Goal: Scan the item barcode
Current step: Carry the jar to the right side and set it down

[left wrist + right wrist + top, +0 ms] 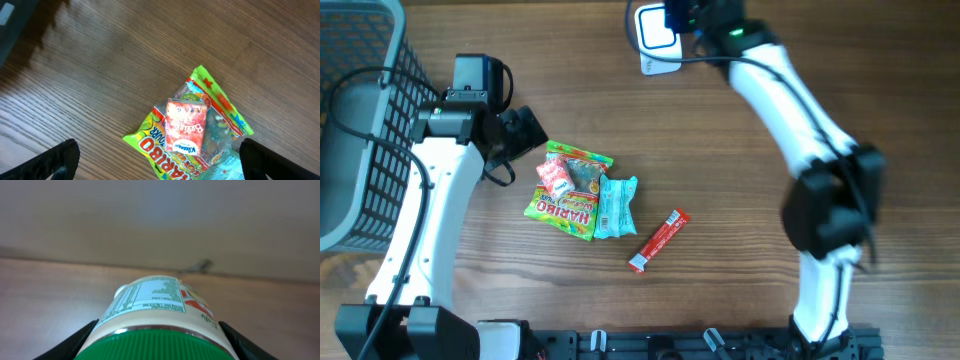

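The right claw (157,347) is clamping a white plastic bottle with a green screw cap (150,300), one finger pressing each side just below the cap. The arm is reaching to the far edge of the wooden table (700,150), a little right of centre, so that is where the bottle is sitting, up in the grip and off the wood.

Here is the relation that matters. The bottle's long axis is running straight out along the claw's own reach, with the cap toward the wrist and the base pointing away. The printed panel of small text is facing up toward the wrist camera. No barcode is showing there, and I'm judging setting the bottle down is what is coming.

Over on the left, the left claw (530,132) is hanging wide open and holding nothing. It is just left of the snack pile: a yellow-green Haribo gummy bag (565,208) with a small pink-red packet (185,127) lying on top, a pale blue wrapper (615,205) touching its right side, and a red stick sachet (658,240) lying apart, nearer and to the right. A grey mesh basket (360,120) is standing at far left.

For the bottle, the right arm is the only one in reach.
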{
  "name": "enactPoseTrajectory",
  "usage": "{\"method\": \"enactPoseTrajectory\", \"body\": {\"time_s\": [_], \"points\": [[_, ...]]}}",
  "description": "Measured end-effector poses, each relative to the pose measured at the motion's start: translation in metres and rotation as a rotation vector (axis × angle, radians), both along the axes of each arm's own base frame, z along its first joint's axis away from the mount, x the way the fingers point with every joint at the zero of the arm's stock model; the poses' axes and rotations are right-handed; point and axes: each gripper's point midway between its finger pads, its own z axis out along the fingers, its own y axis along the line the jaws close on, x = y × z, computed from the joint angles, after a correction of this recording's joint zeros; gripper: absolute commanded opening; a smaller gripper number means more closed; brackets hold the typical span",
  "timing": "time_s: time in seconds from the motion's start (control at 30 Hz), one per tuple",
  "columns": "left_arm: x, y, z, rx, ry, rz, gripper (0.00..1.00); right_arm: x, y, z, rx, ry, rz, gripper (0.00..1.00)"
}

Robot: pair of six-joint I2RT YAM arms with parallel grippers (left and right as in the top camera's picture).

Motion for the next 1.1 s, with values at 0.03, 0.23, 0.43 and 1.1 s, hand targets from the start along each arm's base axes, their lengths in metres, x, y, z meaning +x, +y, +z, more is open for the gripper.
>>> {"method": "enactPoseTrajectory", "body": {"time_s": [0.03, 0.23, 0.43, 1.1], "points": [[0.0, 0.0, 0.0, 0.0, 0.0, 0.0, 1.0, -0.017, -0.014, 0.024, -0.003, 0.015, -0.01, 0.07], [0.0, 0.0, 0.0, 0.0, 0.001, 0.0, 1.0, -0.08, -0.104, 0.059, -0.054, 0.183, -0.134, 0.06], [0.0, 0.0, 0.0, 0.0, 0.001, 0.0, 1.0, -0.111, -0.192, -0.045, -0.105, 0.546, -0.296, 0.04], [0.0, 0.0, 0.0, 0.0, 0.001, 0.0, 1.0, -0.198, -0.281, -0.207, -0.047, 0.886, -0.481, 1.0]]}}
